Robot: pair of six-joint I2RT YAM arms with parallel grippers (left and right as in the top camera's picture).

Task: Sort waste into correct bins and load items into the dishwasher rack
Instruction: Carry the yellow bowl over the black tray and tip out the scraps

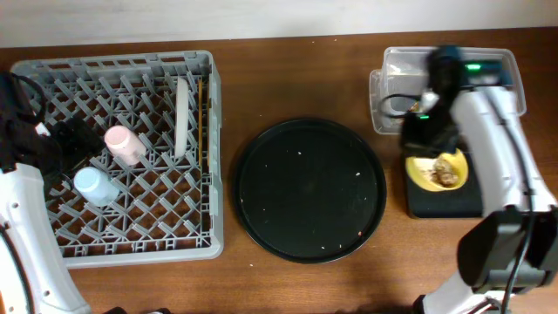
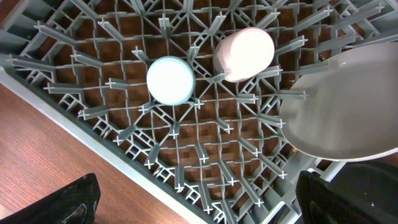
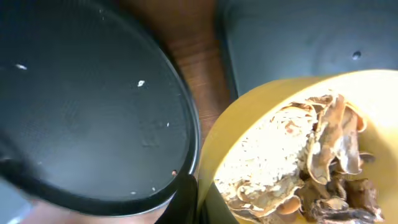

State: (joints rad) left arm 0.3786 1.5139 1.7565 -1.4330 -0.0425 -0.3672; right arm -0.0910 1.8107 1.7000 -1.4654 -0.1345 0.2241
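The grey dishwasher rack [image 1: 131, 249] is at the left. In it are a pink cup [image 1: 125, 144], a light-blue cup [image 1: 94, 185], a grey plate [image 1: 181, 118] standing on edge, and thin chopsticks [image 1: 202, 109] by its right wall. My left gripper [image 1: 54, 144] is open and empty over the rack's left edge; its view shows the rack [image 2: 93, 106], both cups [image 2: 170, 79] [image 2: 244, 54] and the plate [image 2: 342, 106]. My right gripper [image 1: 429, 131] is shut on the rim of the yellow bowl [image 1: 425, 174] [image 3: 249, 137], which holds beige food scraps [image 3: 298, 168], above the shallow black tray [image 1: 445, 202]. Napkin and wrapper are not discernible.
The large round black tray [image 1: 309, 190] with a few crumbs lies mid-table, and its rim shows in the right wrist view [image 3: 81, 106]. A clear plastic tub [image 1: 392, 83] stands at the back right, partly hidden by my right arm. Brown wooden tabletop surrounds everything.
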